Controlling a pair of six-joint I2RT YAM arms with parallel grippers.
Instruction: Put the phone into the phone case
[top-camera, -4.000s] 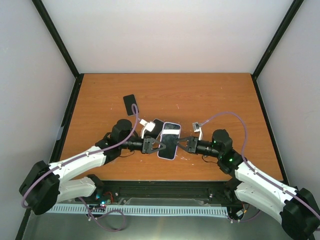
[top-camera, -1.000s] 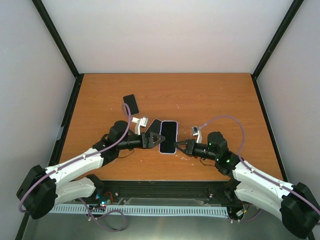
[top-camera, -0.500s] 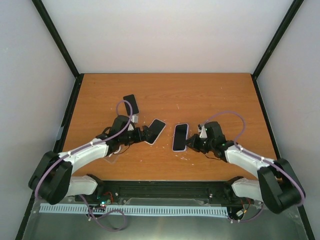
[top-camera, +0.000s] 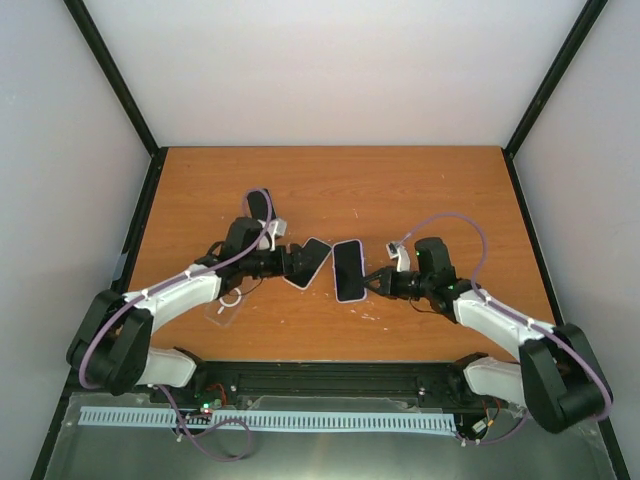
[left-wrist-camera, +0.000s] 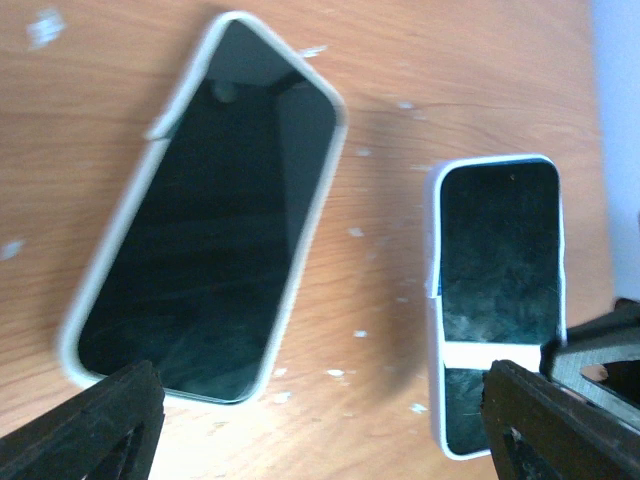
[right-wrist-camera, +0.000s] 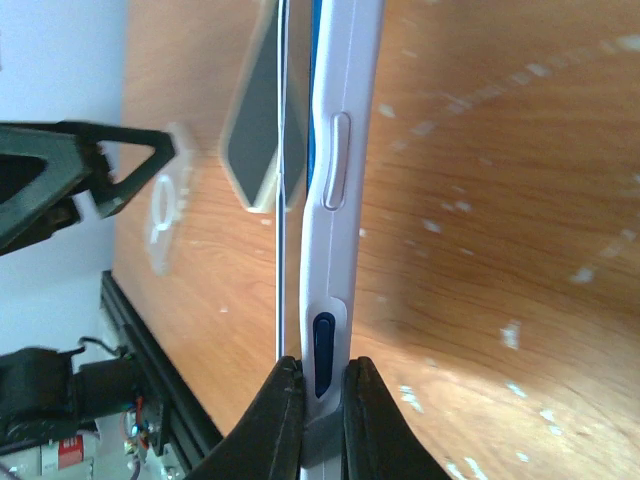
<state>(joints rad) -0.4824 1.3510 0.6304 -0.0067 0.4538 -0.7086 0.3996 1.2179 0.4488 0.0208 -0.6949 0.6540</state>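
At the right gripper (right-wrist-camera: 318, 385) the fingers are closed tight on 1 short end of the phone (top-camera: 348, 270), which sits in a pale case (right-wrist-camera: 345, 200) and is held with its screen facing up above the table (top-camera: 400, 190); whether its lower edge touches the wood I cannot tell. Just to its left, the left gripper (left-wrist-camera: 320, 420) stands wide and holds nothing, aimed at a second phone (left-wrist-camera: 205, 200) lying flat and askew near the held one. The grip is a narrow pinch at 1 end, so a push from the left arm could swing the phone round or slide it out of the fingers. If the phone is only part seated, as I judge, pressing 1 corner could pop another out. Only the right wrist view shows the held phone edge-on, with its 2 side buttons and a blue layer between glass and shell. Both screens face-on appear in the left wrist view and the overhead view. The overhead view alone shows a dark third phone (top-camera: 258, 203) farther back, while a clear case (top-camera: 225, 310) lies by the left arm.
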